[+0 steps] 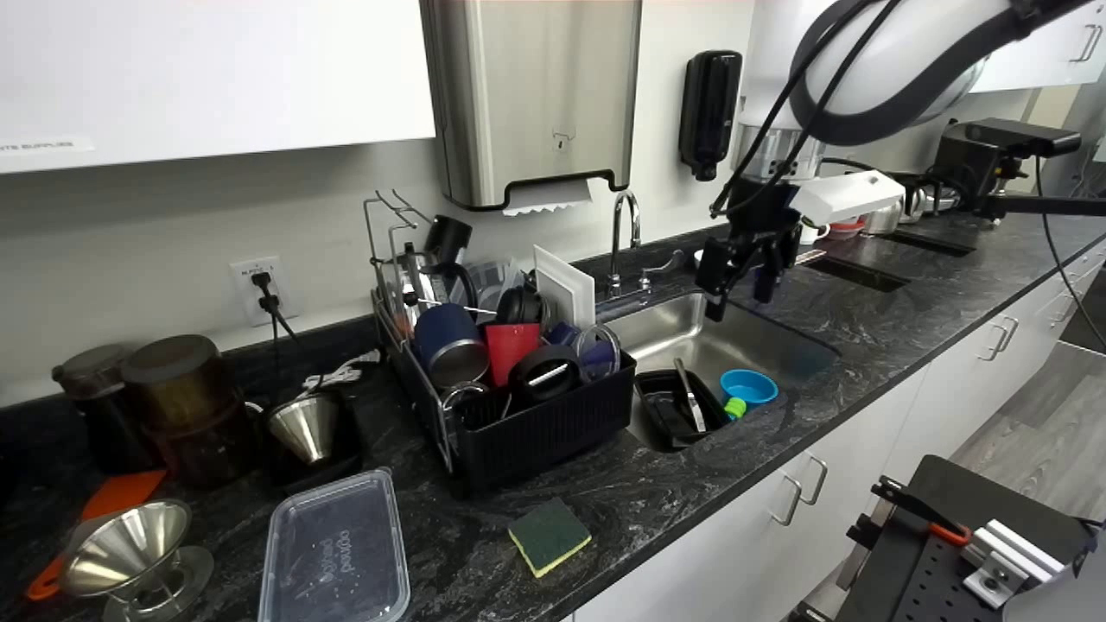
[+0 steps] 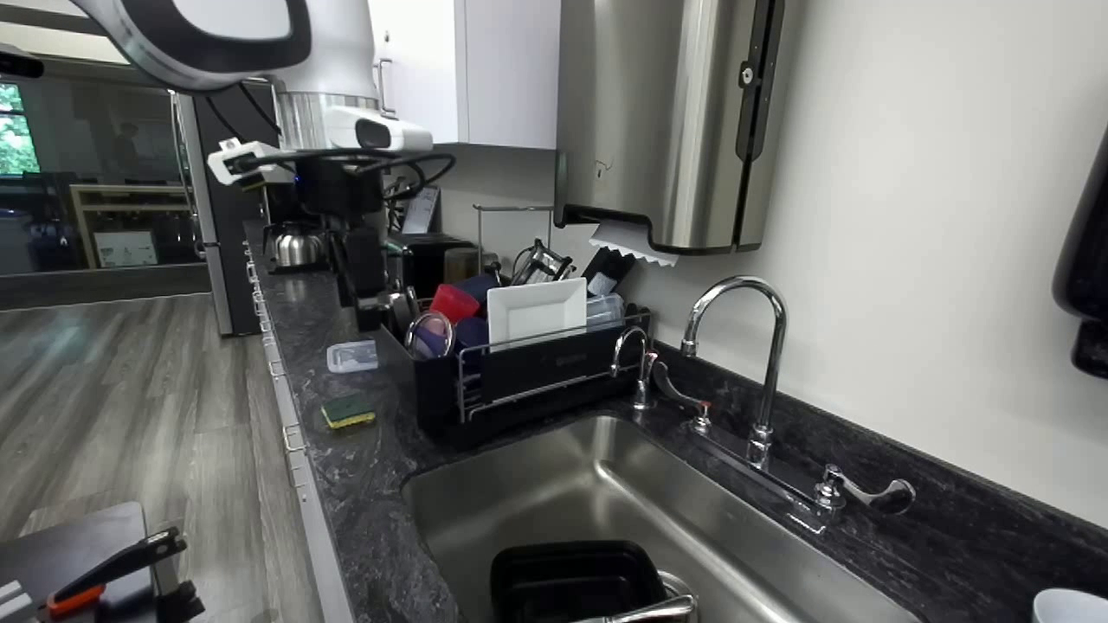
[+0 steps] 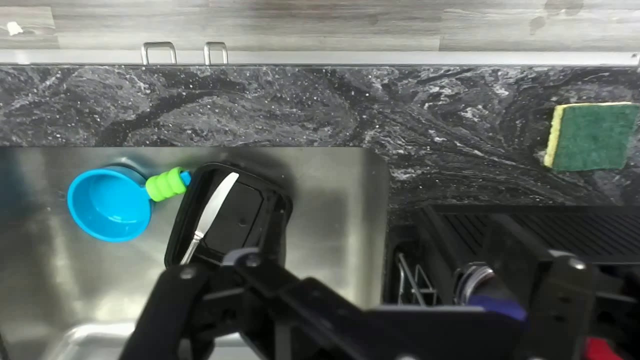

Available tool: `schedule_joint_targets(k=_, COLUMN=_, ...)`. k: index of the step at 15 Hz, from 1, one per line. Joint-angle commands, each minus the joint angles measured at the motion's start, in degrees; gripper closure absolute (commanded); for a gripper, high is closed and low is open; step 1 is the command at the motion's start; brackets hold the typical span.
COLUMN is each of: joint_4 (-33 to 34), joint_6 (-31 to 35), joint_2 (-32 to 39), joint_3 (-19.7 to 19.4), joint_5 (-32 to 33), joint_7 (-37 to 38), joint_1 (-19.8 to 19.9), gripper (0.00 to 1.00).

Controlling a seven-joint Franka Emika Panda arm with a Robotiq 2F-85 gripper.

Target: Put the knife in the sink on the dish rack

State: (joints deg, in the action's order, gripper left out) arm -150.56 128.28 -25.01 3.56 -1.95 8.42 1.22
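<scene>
Setting reads as a workplace kitchen: sink [image 2: 537,493], tap [image 2: 773,381], loaded rack [image 1: 553,441], sponge [image 1: 551,537], long dark counter [image 1: 467,557], cupboards [image 1: 207,73], wall-mounted towel dispenser [image 1: 553,95] and soap dispenser [image 1: 710,112].

Sink [image 3: 335,220]: open air above; bare steel between the black tray [image 3: 250,200] and the wall nearest the dish rack [image 2: 554,372].
Jaws: spread wide, well above the tray, room between them.
Knife [image 3: 208,217]: exposed from above, slantwise in the tray, whose walls rise around the blade.
Cup side: a green-handled blue cup [image 3: 110,204] blocks this flank, its grip's tip at the tray rim.
Front bench [image 3: 250,107]: flat, passable strip along the sink.
Faucet [image 2: 773,381]: arches up behind the sink.
Rack: crowded; a white square plate [image 2: 537,307] stands tall at the sink end.
Overhead: paper-towel dispenser [image 1: 540,95] above the rack's back.
</scene>
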Motion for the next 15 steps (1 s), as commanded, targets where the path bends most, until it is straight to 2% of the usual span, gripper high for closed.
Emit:
schedule_joint_targets(k=1, joint_4=1.1, joint_6=3.5, joint_2=6.8, joint_3=-0.7, joint_5=2.3, joint_7=2.0, joint_1=1.8, gripper=0.00)
schedule_joint_targets(k=6, joint_4=3.7, joint_6=7.9, joint_2=16.4, joint_3=-2.1, joint_5=5.1, joint_7=6.0, joint_1=3.5, gripper=0.00)
schedule_joint_targets(k=12, joint_4=13.4, joint_6=8.4, joint_2=28.3, joint_3=-4.8, joint_5=7.7, joint_7=11.8, joint_1=3.4, gripper=0.00)
schedule_joint_targets(k=14, joint_4=16.2, joint_6=7.2, joint_2=29.8, joint_3=-5.1, joint_5=6.7, joint_7=12.5, joint_1=2.4, gripper=0.00)
schedule_joint_targets(k=15, joint_4=13.8, joint_6=8.8, joint_2=28.2, joint_3=-5.6, joint_5=6.6, joint_7=10.9, joint_1=2.5, gripper=0.00)
